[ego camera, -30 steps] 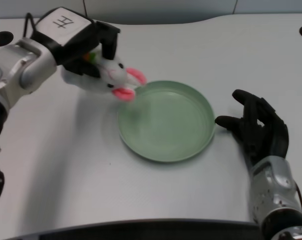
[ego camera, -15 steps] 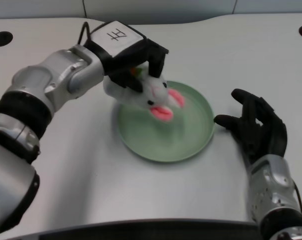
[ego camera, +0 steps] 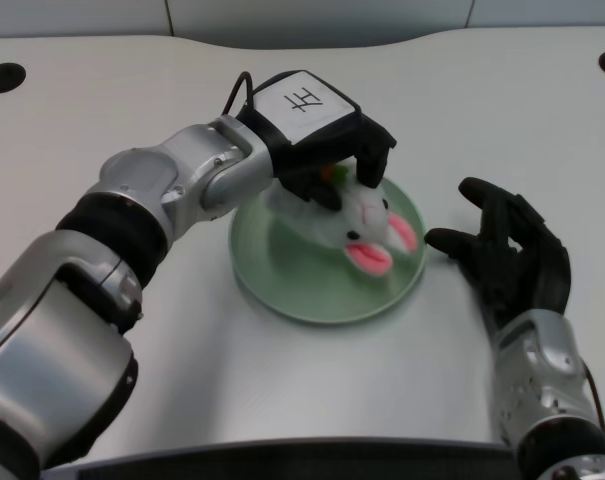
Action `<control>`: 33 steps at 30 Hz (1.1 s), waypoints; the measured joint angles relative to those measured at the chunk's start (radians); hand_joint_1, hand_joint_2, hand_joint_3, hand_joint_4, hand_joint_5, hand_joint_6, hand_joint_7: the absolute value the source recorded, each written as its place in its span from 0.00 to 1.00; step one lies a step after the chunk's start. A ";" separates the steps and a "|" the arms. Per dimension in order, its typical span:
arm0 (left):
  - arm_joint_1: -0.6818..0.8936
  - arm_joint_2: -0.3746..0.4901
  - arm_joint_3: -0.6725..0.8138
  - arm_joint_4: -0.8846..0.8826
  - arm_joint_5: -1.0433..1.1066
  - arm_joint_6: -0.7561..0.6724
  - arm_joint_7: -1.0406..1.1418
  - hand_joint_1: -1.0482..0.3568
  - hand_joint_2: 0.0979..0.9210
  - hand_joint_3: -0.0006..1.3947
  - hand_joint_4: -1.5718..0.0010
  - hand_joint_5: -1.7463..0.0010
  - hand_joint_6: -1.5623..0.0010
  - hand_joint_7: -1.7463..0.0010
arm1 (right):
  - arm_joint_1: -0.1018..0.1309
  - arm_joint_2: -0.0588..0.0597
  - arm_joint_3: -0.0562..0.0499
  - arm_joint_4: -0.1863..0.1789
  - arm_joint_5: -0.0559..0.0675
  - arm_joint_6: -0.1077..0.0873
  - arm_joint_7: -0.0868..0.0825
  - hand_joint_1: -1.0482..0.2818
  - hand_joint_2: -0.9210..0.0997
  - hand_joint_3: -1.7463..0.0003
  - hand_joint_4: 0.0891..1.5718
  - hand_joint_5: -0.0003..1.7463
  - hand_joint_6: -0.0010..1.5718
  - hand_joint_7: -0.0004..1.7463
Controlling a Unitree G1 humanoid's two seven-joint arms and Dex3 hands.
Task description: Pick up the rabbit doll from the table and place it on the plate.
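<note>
- The left robot hand point(ego camera: 327, 150) grips the white rabbit doll point(ego camera: 354, 220) from above, its black fingers point(ego camera: 374, 160) closed around the doll's body.
- The doll hangs just under the hand, toward 5 o'clock from it, over the inner part of the green plate point(ego camera: 272, 290); whether its underside already touches the plate cannot be told from this view.
- The doll's long axis runs from about 10 o'clock to 4 o'clock, with the body under the hand and the pink-lined ears pointing at 4 o'clock, near the plate's right rim.
- As a judgement, the carry looks nearly done: what remains is a short way straight down, then letting go, since the doll sits over the plate and not beside it.
- The left hand is the nearer one, being on the doll; the right robot hand point(ego camera: 512, 255) rests on the white surface point(ego camera: 132, 400) just beside the plate at 3 o'clock, apart from the doll.
- Count: one rabbit doll, one plate, two hands.
</note>
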 measured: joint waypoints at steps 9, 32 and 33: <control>-0.011 -0.023 -0.027 0.026 0.011 0.007 0.022 0.58 0.89 0.00 0.45 0.08 0.44 0.46 | 0.006 0.003 0.001 -0.014 0.001 0.006 -0.002 0.48 0.00 0.76 0.41 0.66 0.42 0.45; -0.018 0.042 -0.011 -0.117 -0.013 0.127 -0.305 0.00 1.00 0.14 1.00 1.00 0.99 1.00 | 0.012 0.001 0.000 -0.025 0.001 0.018 0.006 0.49 0.00 0.76 0.40 0.66 0.41 0.47; -0.016 0.049 0.003 -0.127 -0.023 0.125 -0.305 0.00 1.00 0.14 1.00 1.00 0.99 0.99 | 0.010 0.000 0.001 -0.022 0.000 0.018 0.006 0.49 0.00 0.76 0.39 0.66 0.41 0.47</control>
